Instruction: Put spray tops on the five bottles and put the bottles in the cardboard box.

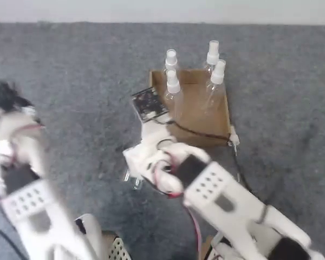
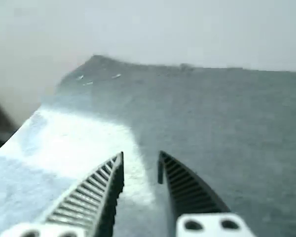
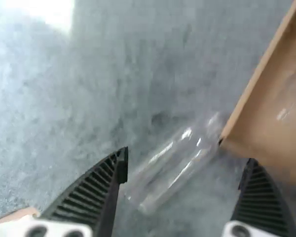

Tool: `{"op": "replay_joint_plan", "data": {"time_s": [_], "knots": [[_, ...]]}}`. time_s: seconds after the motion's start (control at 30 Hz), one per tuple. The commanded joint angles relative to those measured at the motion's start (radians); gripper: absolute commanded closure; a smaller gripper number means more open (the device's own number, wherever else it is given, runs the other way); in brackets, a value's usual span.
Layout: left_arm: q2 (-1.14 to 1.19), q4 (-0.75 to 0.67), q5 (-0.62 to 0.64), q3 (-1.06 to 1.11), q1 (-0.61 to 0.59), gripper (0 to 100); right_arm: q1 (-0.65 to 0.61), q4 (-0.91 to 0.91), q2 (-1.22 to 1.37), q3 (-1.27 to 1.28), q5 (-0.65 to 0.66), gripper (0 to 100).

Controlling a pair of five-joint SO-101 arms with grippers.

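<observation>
1. Left gripper (image 2: pixel 140 155): fingers slightly apart, holding nothing, over bare carpet (image 2: pixel 227 123). Best kept ready to steady the bottle during capping.
2. Right gripper (image 3: pixel 185 158): fingers wide apart, holding nothing, directly above the lying bottle (image 3: pixel 172 165). Lower squarely across the body and close gently on the slippery clear plastic.
3. Lying bottle: on its side on the carpet, outside and beside the box (image 3: pixel 266 94), neck apparently bare. Stand upright before capping.
4. Box, beyond: four capped bottles (image 1: pixel 173 89) upright toward its far side. Aim for the free near side and avoid knocking them.
</observation>
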Motion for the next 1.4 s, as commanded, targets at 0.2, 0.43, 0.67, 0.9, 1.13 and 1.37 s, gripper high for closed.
{"op": "replay_joint_plan", "data": {"time_s": [0.2,0.43,0.67,0.9,1.13,1.37], "knots": [[0.436,0.100,-0.147,-0.414,-0.103,85,-0.041,0.004,0.401,-0.218,-0.235,68.9],[0.450,0.100,-0.147,-0.414,-0.083,85,-0.068,0.004,0.638,-0.358,-0.336,69.1],[0.456,0.100,-0.149,-0.414,-0.083,85,-0.070,0.012,0.673,-0.382,-0.269,97.9],[0.453,0.104,-0.149,-0.414,-0.083,85,-0.119,0.180,0.504,-0.384,-0.078,98.7],[0.450,0.150,-0.147,-0.414,-0.083,85,-0.019,0.544,0.024,-0.400,0.419,98.7],[0.448,0.261,-0.147,-0.420,-0.026,85,0.515,0.943,-0.206,-0.644,0.744,99.2]]}}
